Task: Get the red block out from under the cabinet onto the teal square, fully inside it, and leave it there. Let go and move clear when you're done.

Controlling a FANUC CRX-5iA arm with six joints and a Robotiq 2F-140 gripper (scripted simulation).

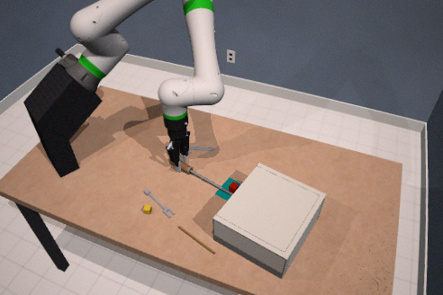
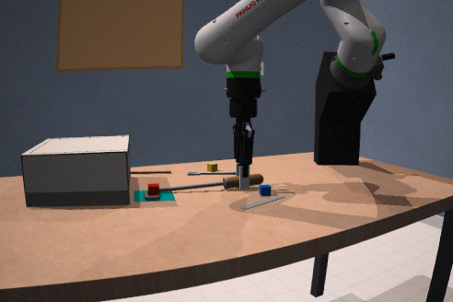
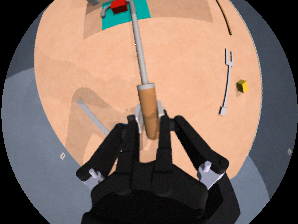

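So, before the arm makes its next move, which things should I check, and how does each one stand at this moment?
1. Gripper closed on the wooden handle of the hook tool: ok.
2. Hook end at the red block: ok, the bend sits around it.
3. Red block out from under the cabinet: ok.
4. Block on the teal square: ok.
5. Block fully inside the square: ok; it sits around the middle.
6. Blue block close to the handle: ok for now, they are apart.
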